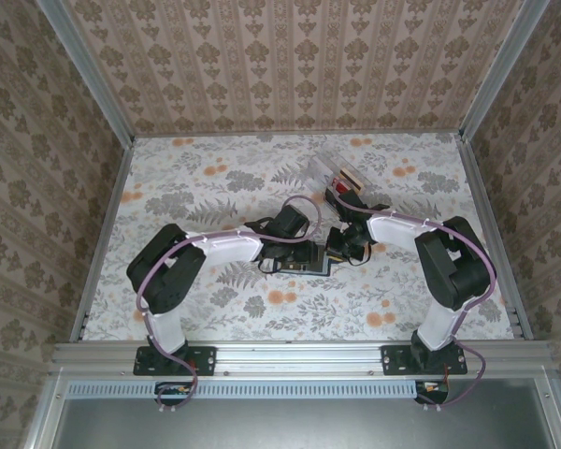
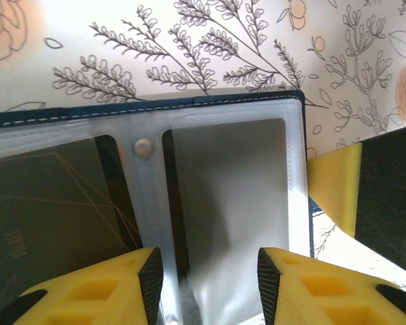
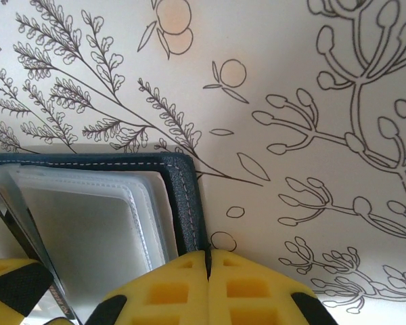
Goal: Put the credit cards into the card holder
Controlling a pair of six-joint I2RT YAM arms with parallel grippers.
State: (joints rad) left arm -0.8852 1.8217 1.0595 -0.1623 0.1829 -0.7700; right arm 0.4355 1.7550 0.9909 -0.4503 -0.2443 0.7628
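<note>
**Two arms meet over an open card holder at mid-bench**

The navy card holder (image 1: 297,265) lay open and flat on the floral bench (image 1: 215,187). Its long axis ran left to right, parallel to the bench's near edge. Its clear sleeves sat side by side along that axis, each pocket's long side at right angles to it.

A dark grey card (image 2: 47,217) filled one pocket. A pale card (image 2: 237,203) appeared to fill the pocket beside it, past a pale snap (image 2: 143,147).

The left gripper (image 2: 210,267) hung low over the pale card's pocket. Its jaws stood partly apart and had hold of nothing.

The right gripper (image 3: 208,261) sat at the holder's stitched corner with its jaws pressed fully together. Whether it pinned the cover could not be told.

A clear box (image 1: 341,173) stood beyond the holder, towards the far wall.

The cards were probably light, stiff and slick, so they would be best pinched across a short end, leaving the other end free to enter a sleeve. The holder looked soft and light. It would likely slide or fold unless held at its cover edge.
</note>
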